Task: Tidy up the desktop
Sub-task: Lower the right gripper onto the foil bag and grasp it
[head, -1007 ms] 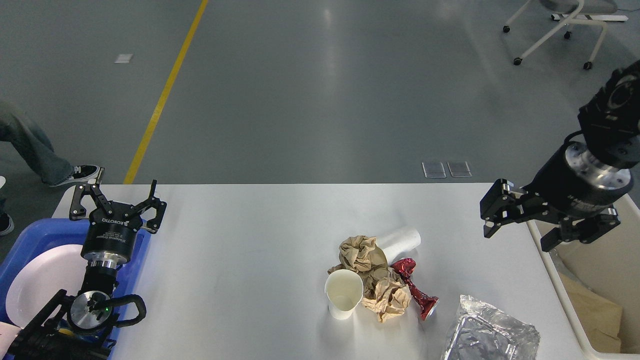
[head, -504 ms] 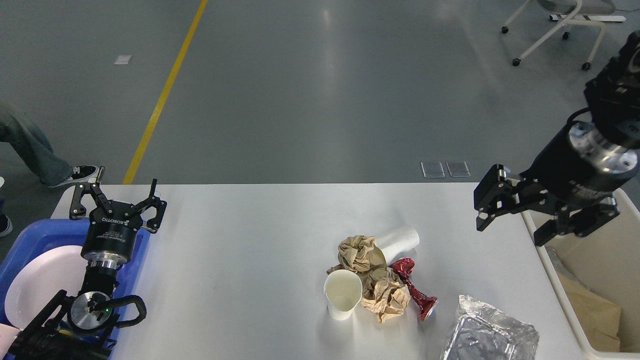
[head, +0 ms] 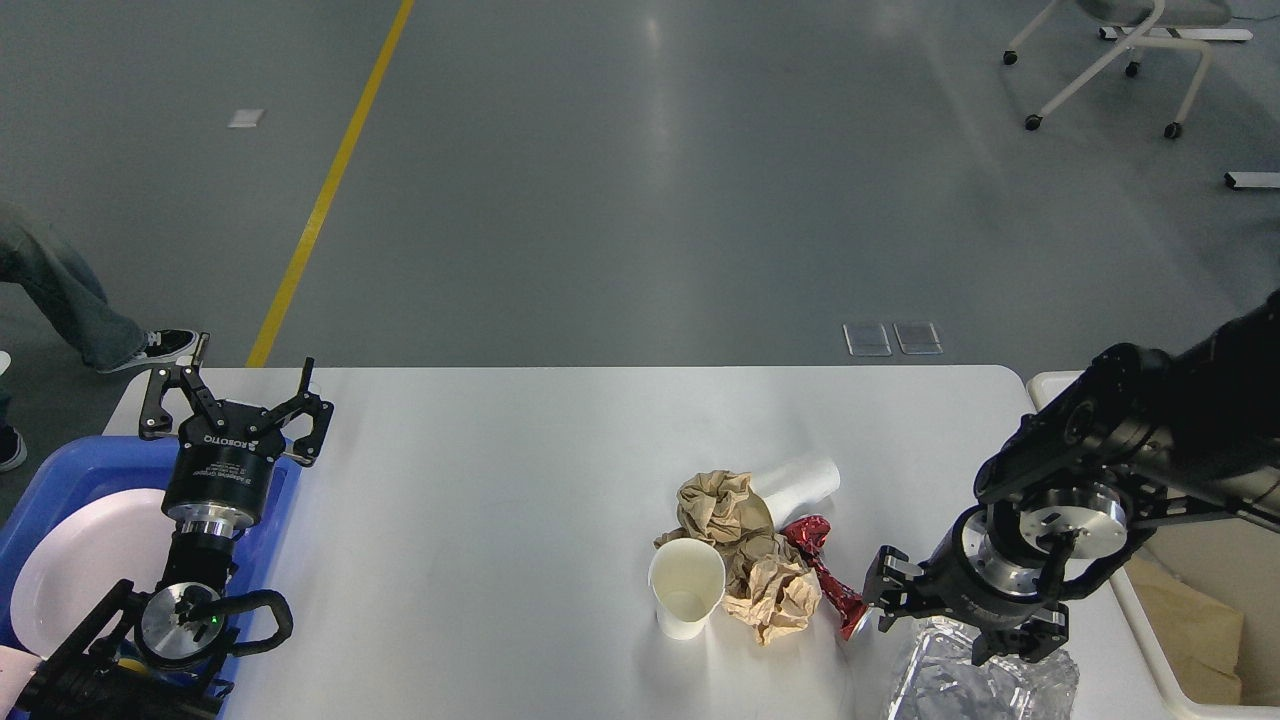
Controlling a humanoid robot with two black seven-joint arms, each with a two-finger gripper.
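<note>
The white desktop (head: 500,520) fills the lower frame, litter left at its lower middle. Right gripper (head: 925,615), fingers spread and empty, hovers over crumpled foil (head: 960,685) beside a red wrapper (head: 835,590); left gripper (head: 235,405) released, upper left.

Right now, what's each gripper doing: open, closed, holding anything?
Left gripper: open, empty, above the blue tray's far edge.
Right gripper: open, empty, low over the crumpled foil container, next to the red wrapper.
</note>
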